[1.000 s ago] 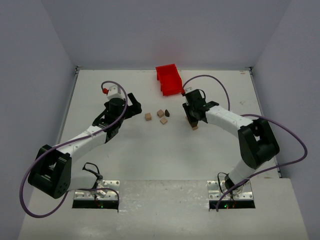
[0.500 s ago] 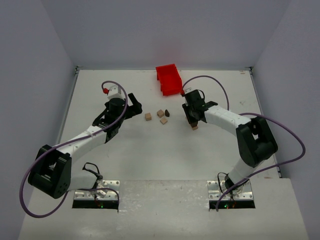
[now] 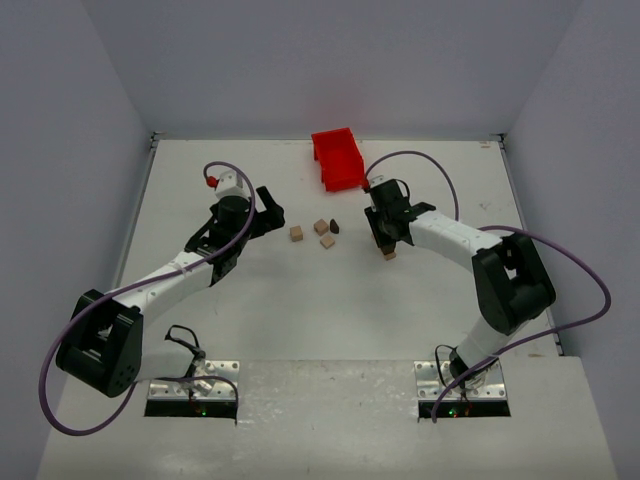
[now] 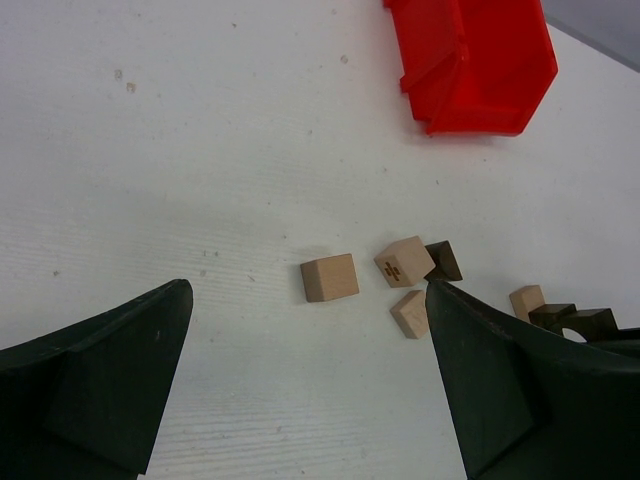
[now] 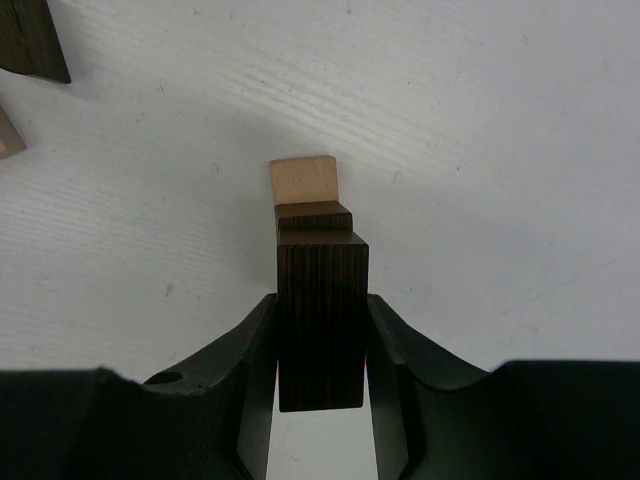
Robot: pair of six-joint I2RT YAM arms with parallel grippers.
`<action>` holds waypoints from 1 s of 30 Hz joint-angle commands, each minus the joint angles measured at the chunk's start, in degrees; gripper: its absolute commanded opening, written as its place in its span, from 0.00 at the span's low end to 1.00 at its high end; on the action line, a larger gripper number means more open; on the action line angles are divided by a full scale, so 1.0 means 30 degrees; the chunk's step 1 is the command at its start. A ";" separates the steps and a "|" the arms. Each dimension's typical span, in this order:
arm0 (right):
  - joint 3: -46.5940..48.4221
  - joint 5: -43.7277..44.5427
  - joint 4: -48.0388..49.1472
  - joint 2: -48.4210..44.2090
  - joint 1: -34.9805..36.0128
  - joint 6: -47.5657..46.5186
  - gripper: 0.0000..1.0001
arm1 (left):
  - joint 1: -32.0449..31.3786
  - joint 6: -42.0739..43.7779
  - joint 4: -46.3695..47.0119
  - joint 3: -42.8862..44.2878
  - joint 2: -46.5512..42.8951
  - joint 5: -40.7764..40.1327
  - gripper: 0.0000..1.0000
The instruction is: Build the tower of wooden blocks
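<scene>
We've got the right end effector (image 5: 320, 335) clamped on a dark brown wooden block (image 5: 320, 300), directly over the small tan-and-brown wood block tower (image 5: 303, 182), right of the bench (image 3: 300, 320) centre. The left end effector (image 4: 306, 325) gapes wide.

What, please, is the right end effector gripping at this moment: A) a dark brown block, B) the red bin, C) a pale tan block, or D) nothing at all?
A: in the right wrist view the right end effector has both fingers pressed against the sides of a dark brown block, with a pale tan block showing just beyond it.
</scene>
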 commanded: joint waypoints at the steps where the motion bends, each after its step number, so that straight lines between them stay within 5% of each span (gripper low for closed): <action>1: 0.0869 0.0200 0.0989 -0.0288 -0.0145 0.0268 0.37 | -0.0019 0.0263 0.1109 -0.0096 -0.0571 0.0274 1.00; 21: 0.0701 0.0200 0.1195 -0.0229 -0.0225 0.0348 0.40 | 0.0037 0.0322 0.1248 -0.0088 -0.0564 0.0363 1.00; 30: 0.0459 0.0170 0.1224 -0.0757 -0.0204 0.0443 0.49 | 0.0037 0.0322 0.1314 -0.0125 -0.0571 0.0509 1.00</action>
